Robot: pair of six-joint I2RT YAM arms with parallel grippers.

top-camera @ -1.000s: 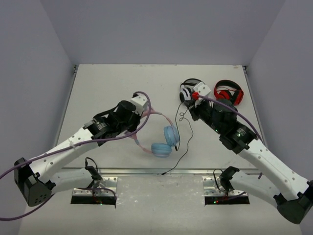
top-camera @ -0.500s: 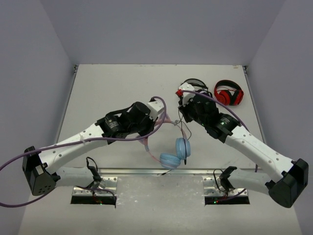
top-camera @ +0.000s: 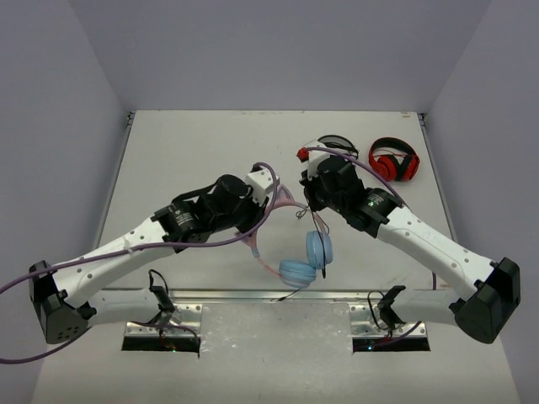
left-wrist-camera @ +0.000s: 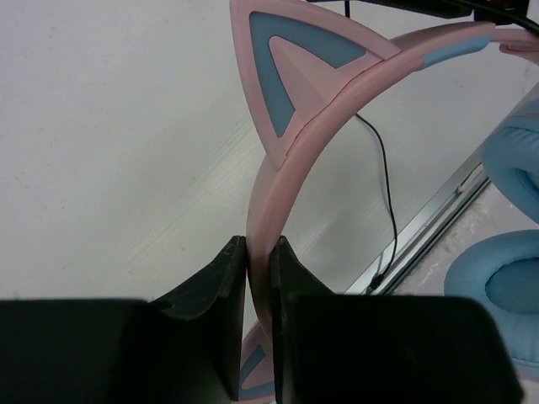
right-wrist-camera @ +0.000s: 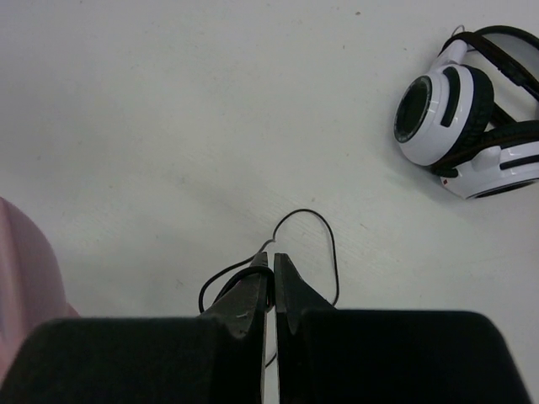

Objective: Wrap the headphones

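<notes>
The pale table (top-camera: pixel 185 151) carries white-and-black headphones (right-wrist-camera: pixel 438 114) and red-and-black headphones (top-camera: pixel 393 160), apparently side by side.

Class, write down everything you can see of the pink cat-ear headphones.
The headphones have a slim pink headband, plastic by its look, with a pink cat ear inset in blue. They also have two padded light-blue earcups and a thin black cable. The left gripper is shut on the headband. The earcups sit by the near edge of the table; whether they rest on it is unclear. The right gripper pinches the loosely looping cable.
</notes>
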